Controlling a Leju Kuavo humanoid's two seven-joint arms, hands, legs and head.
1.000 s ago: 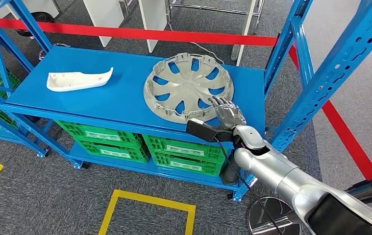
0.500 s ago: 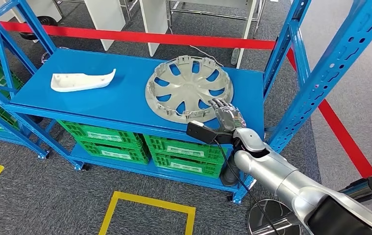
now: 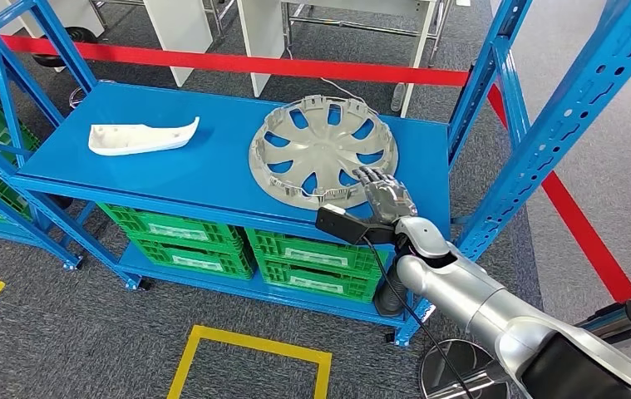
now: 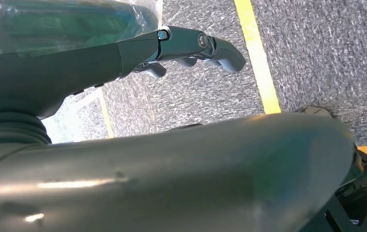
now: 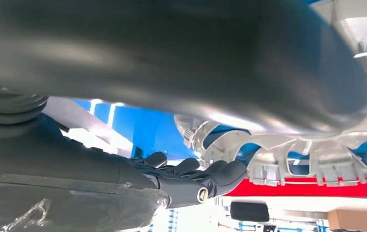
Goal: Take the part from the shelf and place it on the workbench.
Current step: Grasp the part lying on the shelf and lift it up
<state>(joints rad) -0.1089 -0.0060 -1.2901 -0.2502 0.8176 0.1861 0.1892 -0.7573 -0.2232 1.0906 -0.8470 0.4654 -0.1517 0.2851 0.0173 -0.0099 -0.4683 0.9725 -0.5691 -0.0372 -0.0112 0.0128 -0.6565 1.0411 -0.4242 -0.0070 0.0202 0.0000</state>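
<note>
A: What's near the wheel cover (image 3: 322, 151)?
B: It lies at the blue shelf's (image 3: 212, 166) right end; a white part (image 3: 141, 135) sits well left, green crates (image 3: 237, 249) below.
A: The right hand (image 3: 385, 193)?
B: Fingers rest on the cover's near rim; grip unclear. The left hand (image 4: 191, 46) hangs open

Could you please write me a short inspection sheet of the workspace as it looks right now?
Surface: blue shelf deck, bare between the two parts.
Job's things: grey wheel cover lying flat near the deck's front right; white moulded part lying flat at the left.
Clutter: nothing seen on the deck.
Hands: right hand on the wheel cover's near rim, grip cannot be judged; left hand hangs over the floor, holding nothing, fingers apart.
Cables: black cable runs along the right arm; a thin wire behind the deck.
Surroundings: green crates below, red barrier belt, yellow floor markings.
</note>
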